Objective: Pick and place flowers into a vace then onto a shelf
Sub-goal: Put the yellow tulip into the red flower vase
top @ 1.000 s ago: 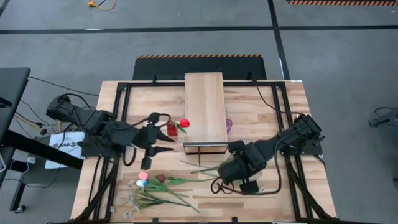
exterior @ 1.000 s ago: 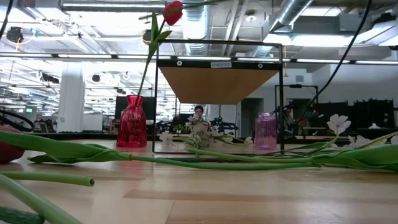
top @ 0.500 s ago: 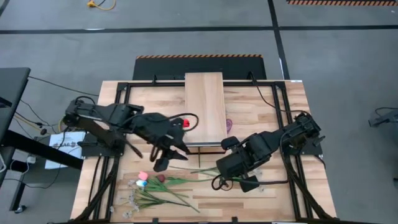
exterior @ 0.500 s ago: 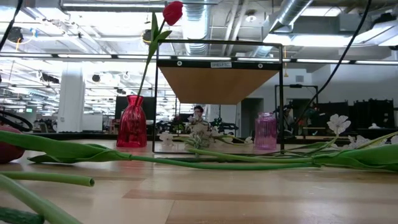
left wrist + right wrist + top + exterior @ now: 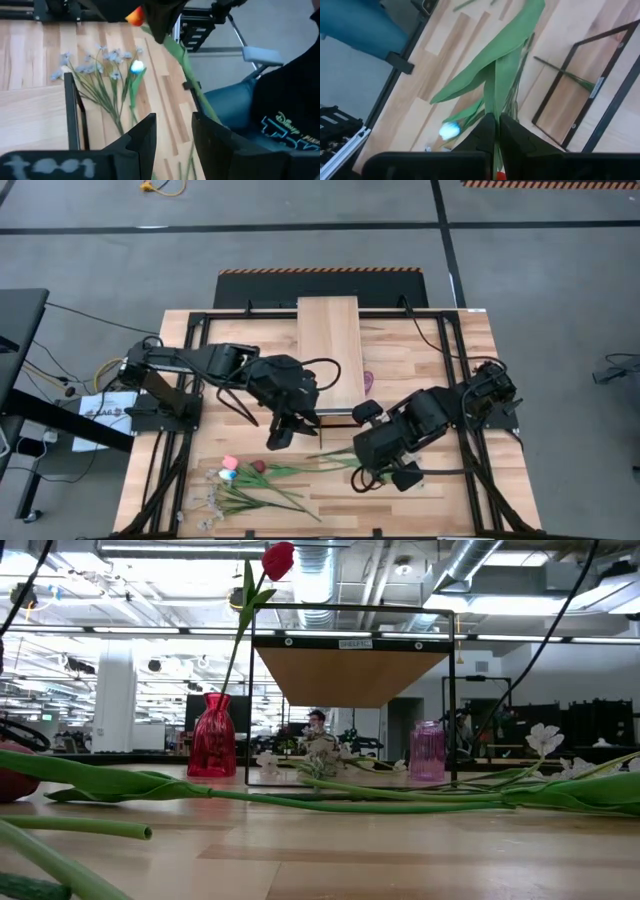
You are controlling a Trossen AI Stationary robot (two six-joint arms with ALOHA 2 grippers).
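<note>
A red vase [image 5: 211, 737] stands left of the shelf [image 5: 328, 345] and holds one red tulip [image 5: 278, 558]; in the high view my left arm hides it. More flowers [image 5: 250, 485] lie on the table near its front edge. My left gripper [image 5: 278, 438] hovers open in front of the shelf with nothing between its fingers [image 5: 145, 137]. My right gripper [image 5: 366, 472], right of it, is shut on a tulip with long green leaves [image 5: 505, 50] and a red-and-yellow head [image 5: 134, 17]. My right gripper pinches the tulip's green stem [image 5: 492, 107] between its two fingers, close to the head. The fingers point steeply down. The stem and leaves [image 5: 187, 75] slant down and away from the fingers; whether their far end touches the table I cannot tell.
A pink vase [image 5: 427, 750] stands right of the shelf. The shelf's thin black frame [image 5: 600, 80] is close to both grippers. A person in blue trousers [image 5: 235, 100] sits at the table's near edge. Long stems [image 5: 300, 800] stretch across the tabletop.
My left gripper has moved a little toward the middle and is now in front of the shelf. My right gripper has risen and rolled at the wrist, lifting the tulip's stem with it.
</note>
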